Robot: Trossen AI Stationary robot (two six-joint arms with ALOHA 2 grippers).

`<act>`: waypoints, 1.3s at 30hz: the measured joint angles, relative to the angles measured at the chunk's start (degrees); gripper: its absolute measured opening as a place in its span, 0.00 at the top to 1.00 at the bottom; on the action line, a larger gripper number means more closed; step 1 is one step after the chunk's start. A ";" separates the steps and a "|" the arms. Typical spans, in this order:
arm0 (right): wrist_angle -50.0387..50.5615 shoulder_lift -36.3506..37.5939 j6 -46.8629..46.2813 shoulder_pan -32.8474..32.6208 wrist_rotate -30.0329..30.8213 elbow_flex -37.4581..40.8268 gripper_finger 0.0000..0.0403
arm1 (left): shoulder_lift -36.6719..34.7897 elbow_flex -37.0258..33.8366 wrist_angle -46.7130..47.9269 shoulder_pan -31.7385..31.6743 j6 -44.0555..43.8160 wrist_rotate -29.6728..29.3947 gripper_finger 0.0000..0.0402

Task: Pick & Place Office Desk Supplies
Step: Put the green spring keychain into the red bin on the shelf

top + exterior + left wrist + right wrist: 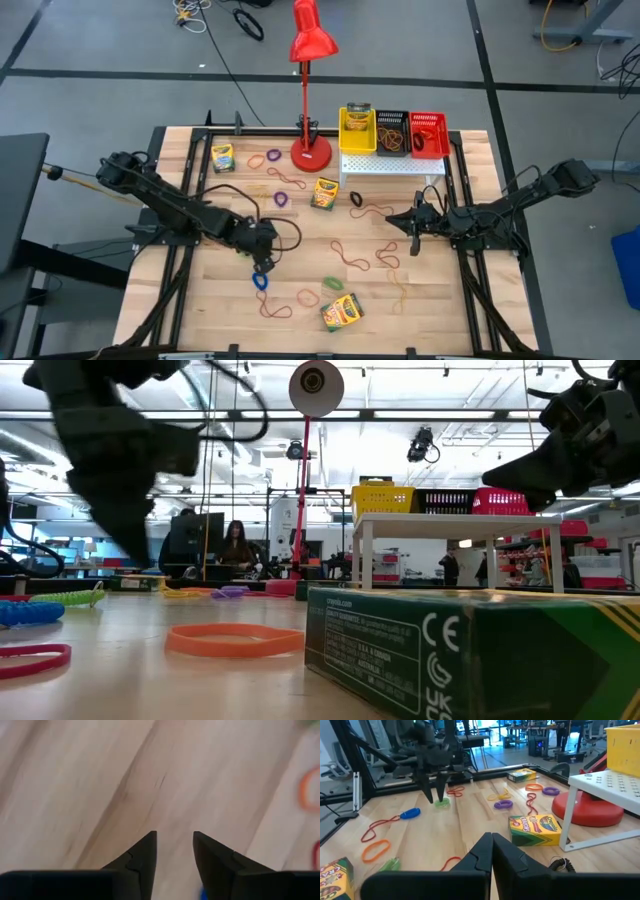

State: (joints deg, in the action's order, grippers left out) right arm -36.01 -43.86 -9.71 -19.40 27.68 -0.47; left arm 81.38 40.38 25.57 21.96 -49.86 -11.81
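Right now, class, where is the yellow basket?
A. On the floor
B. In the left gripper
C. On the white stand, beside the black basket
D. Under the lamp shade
C: in the high view the yellow basket sits on the white stand, next to the black basket, with the red basket beyond.

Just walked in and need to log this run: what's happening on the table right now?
The left gripper hangs over the wooden table with its fingers apart and nothing between them, just above a blue rubber band. The right gripper waits shut and empty near the white stand. Crayon boxes and other coloured bands lie scattered; three bins sit on the stand.
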 joint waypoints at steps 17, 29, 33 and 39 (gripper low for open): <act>-0.20 -0.02 0.06 0.00 0.17 0.00 0.97 | 6.29 -0.05 10.22 5.08 -14.74 1.13 0.63; -0.21 -0.02 0.06 0.01 0.12 0.00 0.97 | 6.70 0.75 9.88 4.63 -11.00 -6.83 0.93; -0.55 -0.02 0.06 0.02 -0.07 0.00 0.97 | 6.51 1.42 -1.89 2.80 -3.26 -10.64 0.97; -1.31 -0.02 -0.01 0.02 -0.07 0.00 0.97 | 6.82 1.40 -26.02 -3.93 16.13 -13.54 0.95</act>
State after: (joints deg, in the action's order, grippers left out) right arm -37.32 -43.88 -9.72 -19.38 27.62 -0.47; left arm 88.21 41.78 -0.45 18.03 -33.73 -25.35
